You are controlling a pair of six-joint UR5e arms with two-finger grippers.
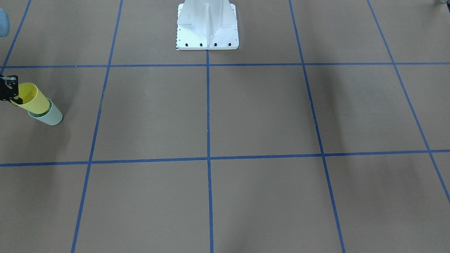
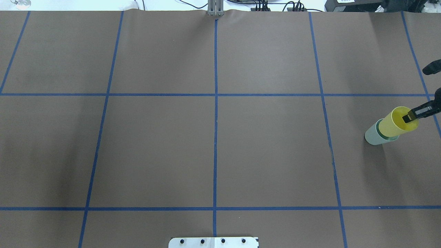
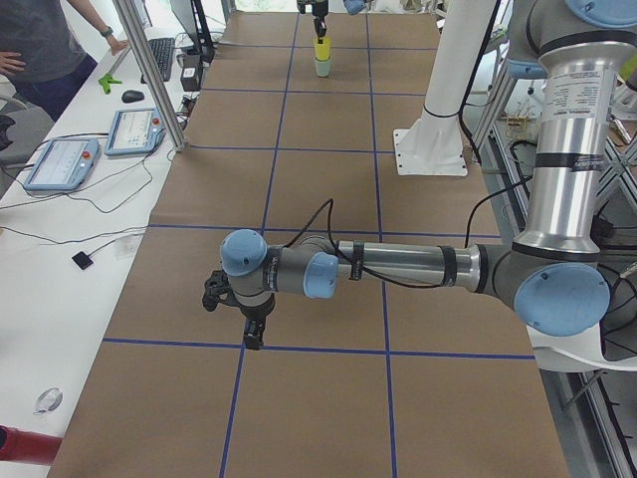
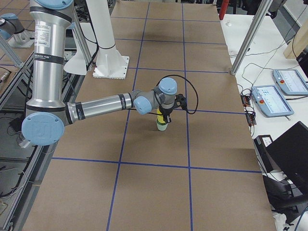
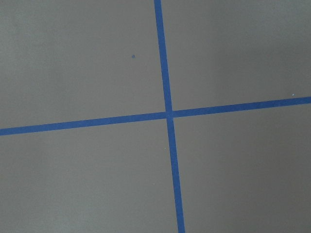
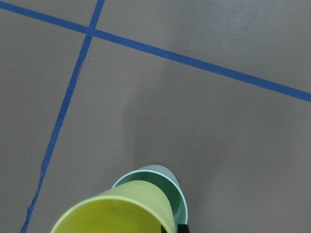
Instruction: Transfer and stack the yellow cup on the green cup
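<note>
1. Found the yellow cup far out on the robot's right side of the table, upright, with its base lowered into the mouth of the green cup and much of its wall showing above that rim.
2. Saw the right gripper closed on the yellow cup's rim, one finger inside the wall and, by judgement, the other outside. Nothing else in its hold.
3. Judged the rim pinch chosen to leave the narrow base free to enter the green cup without fingers fouling the lower rim.
4. Judged the stack not yet fully seated, which would explain the lack of a release.
5. Noted the green cup standing mouth up inside one taped square, apparently so as to receive the other.
6. Could not tell how far open the left gripper was, with only the side camera showing it. Placed it over a tape crossing at the table's other end, well apart from both cups, presumably parked clear of the work.
7. Took both cups for thin, smooth plastic: plain, tapered, wider at the rim and alike in shape, hence the easy nesting. Bright yellow against pale mint.
8. Saw flat, matt brown paper over the table, ruled into squares with blue tape. Judged such light cups easy to tip or drag on it.
</note>
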